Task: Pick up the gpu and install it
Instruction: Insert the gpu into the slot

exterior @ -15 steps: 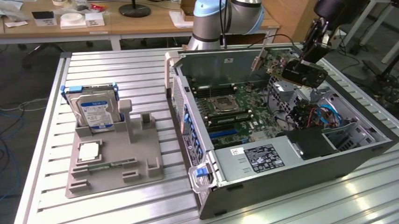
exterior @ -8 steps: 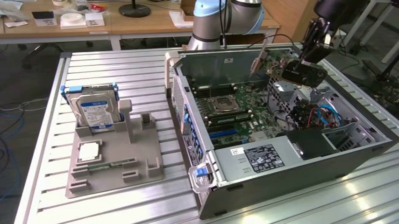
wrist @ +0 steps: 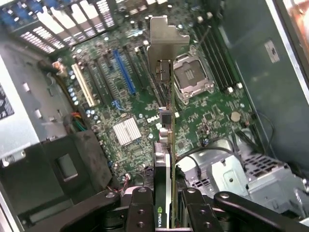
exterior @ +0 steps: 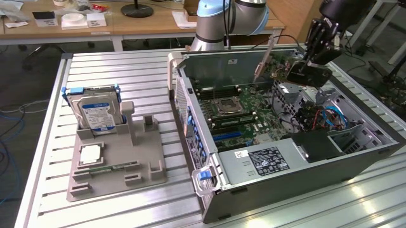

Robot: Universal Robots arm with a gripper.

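wrist view, nearest first: the gripper [wrist: 164,205] has its two black fingers [wrist: 140,212] closed on the gpu [wrist: 170,125], pinching its flat faces at the near end. the card runs away edge-on, its silver bracket [wrist: 166,41] at the far tip. it hangs above the motherboard [wrist: 217,111] inside the open computer case [exterior: 285,185], clear of the blue slot [wrist: 124,72] and not yet seated. i judge it light and stiff but thin and fragile, best held across the board faces, away from the contact edge. gripped at one end, it could lever or tilt if pressed.
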